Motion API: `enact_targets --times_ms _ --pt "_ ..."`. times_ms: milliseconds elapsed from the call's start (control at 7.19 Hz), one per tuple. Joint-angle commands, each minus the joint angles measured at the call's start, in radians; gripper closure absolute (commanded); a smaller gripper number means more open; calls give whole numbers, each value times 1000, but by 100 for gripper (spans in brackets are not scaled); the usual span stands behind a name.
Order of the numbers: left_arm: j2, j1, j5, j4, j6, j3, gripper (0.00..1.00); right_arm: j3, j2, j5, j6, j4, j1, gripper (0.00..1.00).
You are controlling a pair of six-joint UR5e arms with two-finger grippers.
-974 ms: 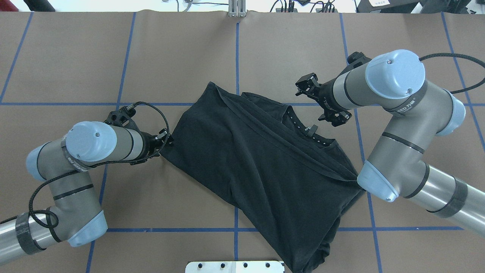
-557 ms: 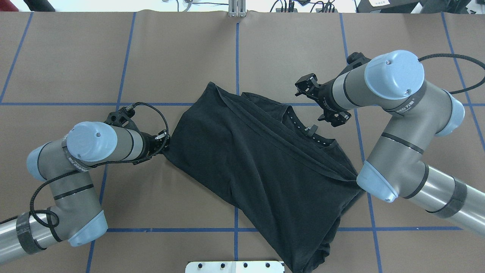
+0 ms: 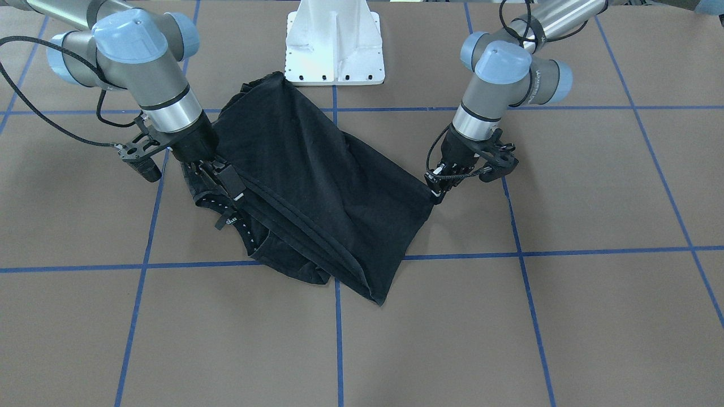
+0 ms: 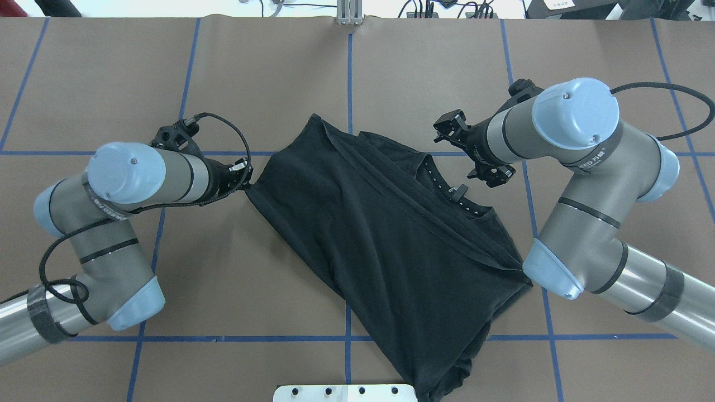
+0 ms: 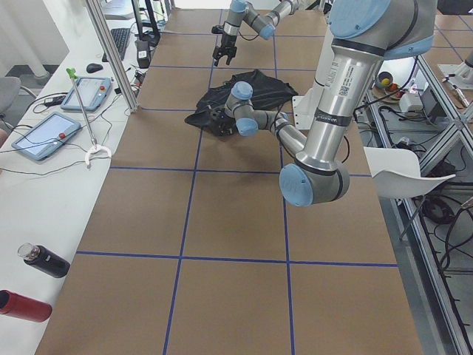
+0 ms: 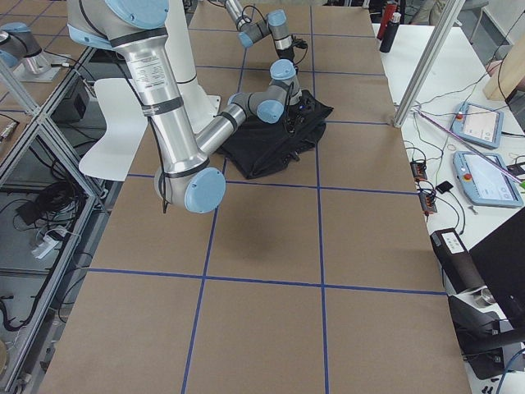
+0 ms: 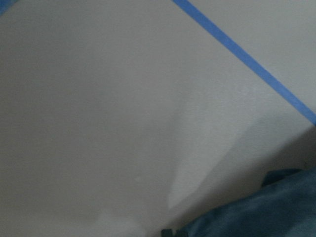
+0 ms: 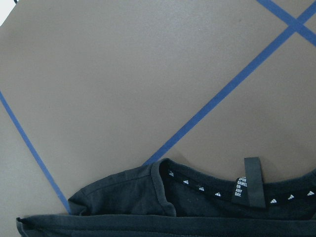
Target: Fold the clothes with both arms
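The black T-shirt (image 4: 380, 234) lies crumpled and part folded across the table's middle, with its chest graphic hidden. Its collar, with a black neck tag (image 8: 252, 182), faces the right arm. My left gripper (image 4: 246, 187) is shut on the shirt's left corner and holds it just off the table; it also shows in the front view (image 3: 435, 189). My right gripper (image 3: 229, 181) points down at the collar edge. It is open. No fingers show in the right wrist view.
The white pedestal base (image 3: 335, 45) stands at the table's near edge, just behind the shirt's end. Blue tape lines (image 4: 349, 84) grid the brown table. A side bench holds tablets (image 5: 81, 92) and bottles (image 5: 41, 260).
My left gripper has moved away from the robot with the shirt corner in it, pulling that edge taut. The shirt's near end has slid slightly forward. The right arm has barely moved.
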Motion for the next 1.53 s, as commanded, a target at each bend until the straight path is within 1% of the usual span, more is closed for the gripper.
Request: enact_targets --times_ms 0,139,278,417,557,696,835,974,1113,1252,1392 --pt "-175 -116 0 -110 83 215 100 -8 1 0 1 6 0 0" --pt "-251 -155 1 -209 120 335 100 -8 1 0 1 8 1 0" --pt "-334 -181 1 -258 181 458 100 -8 1 0 1 9 3 0" --pt "-446 -195 14 -317 226 618 100 -8 1 0 1 9 4 0" --pt "-561 -195 52 -438 257 836 100 -8 1 0 2 9 4 0" --pt "-597 -195 54 -475 315 912 100 -8 1 -8 4 9 6 0" --pt "-606 -196 54 -477 356 927 100 -8 1 -8 6 11 6 0" --pt "-614 -196 54 -496 363 948 14 -9 2 -14 3 11 4 0" --pt "-610 -196 52 -499 363 948 0 -9 4 -20 -1 12 -2 0" --pt "-591 -203 41 -497 364 909 0 -9 17 -22 -2 11 -26 0" --pt "-535 -204 37 -487 364 810 0 -9 28 -81 1 12 -85 0"
